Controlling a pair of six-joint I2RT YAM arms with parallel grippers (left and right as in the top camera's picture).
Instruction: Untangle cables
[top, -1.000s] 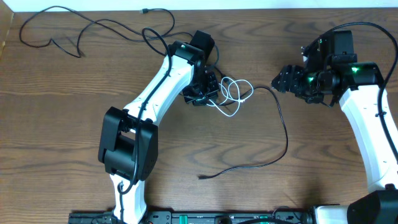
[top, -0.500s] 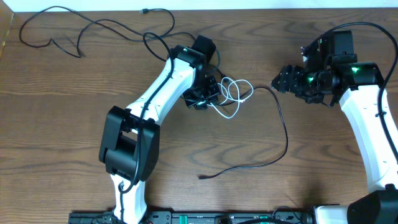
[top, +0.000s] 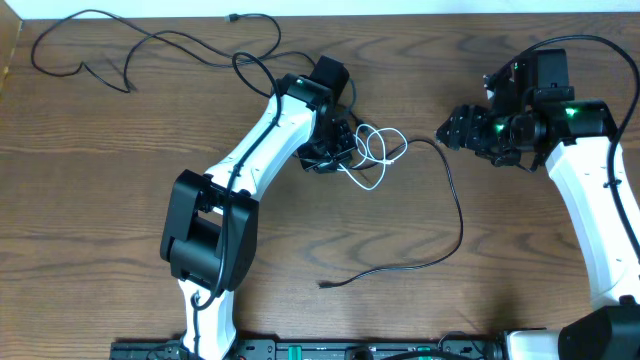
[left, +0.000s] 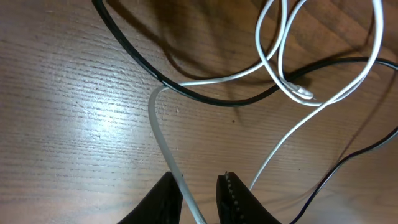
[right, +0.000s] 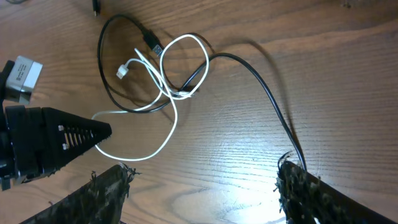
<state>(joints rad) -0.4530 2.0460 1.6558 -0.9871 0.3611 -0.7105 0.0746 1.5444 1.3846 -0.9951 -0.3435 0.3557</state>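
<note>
left gripper straddles the white cable, jaws narrowed but not pinching it. the first black cable trails to the far left corner of the table; mid-table, white loops cross the second black cable, so untangling looks barely begun. right gripper gapes empty beside it.

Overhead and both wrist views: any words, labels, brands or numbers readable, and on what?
None readable in any view.
No print visible on the white cable, the black cables or their plugs.
Small grey block at the left edge of the right wrist view: too blurred to show any marking.
</note>
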